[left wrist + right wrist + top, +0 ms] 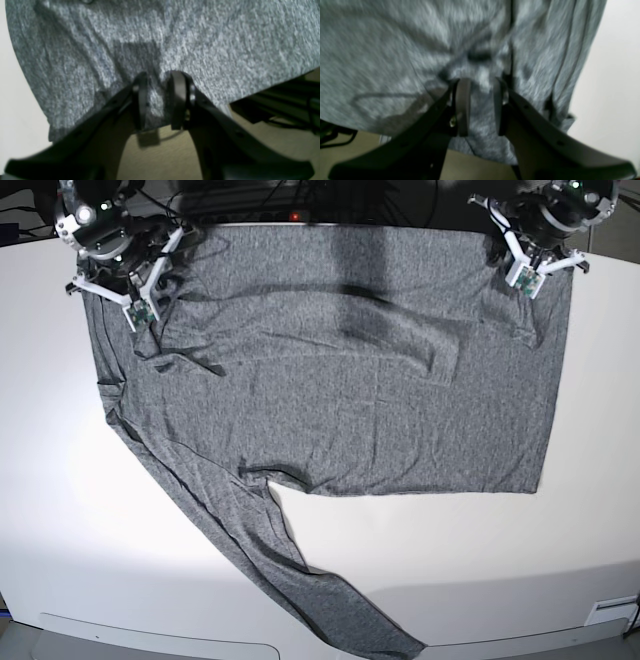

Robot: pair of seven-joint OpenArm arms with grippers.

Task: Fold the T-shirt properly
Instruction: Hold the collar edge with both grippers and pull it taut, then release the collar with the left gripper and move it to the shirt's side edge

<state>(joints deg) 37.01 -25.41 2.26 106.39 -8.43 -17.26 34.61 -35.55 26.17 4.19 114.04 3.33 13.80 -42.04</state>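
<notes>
Your T-shirt lies spread across the white table, its body a broad grey sheet running from the far edge toward you, with one long sleeve trailing diagonally down to the near edge. The cloth is wrinkled along the side under the right arm and smoother on the other.

At the far edge both claws are over a corner but hold nothing. The left gripper is part open and empty above the grey knit, cloth showing between its pads. The right gripper is likewise part open and empty, above the creased fabric.

My read is that you are at the start of a fold, with the far edge gripped at neither corner and the body not yet doubled over. The next move probably calls for gripping and raising both corners together and carrying them evenly toward you, keeping the edge taut so it lands straight. That stray sleeve will likely need tucking in.

No brand, label or writing can be read anywhere; both wrist views are blurred.
</notes>
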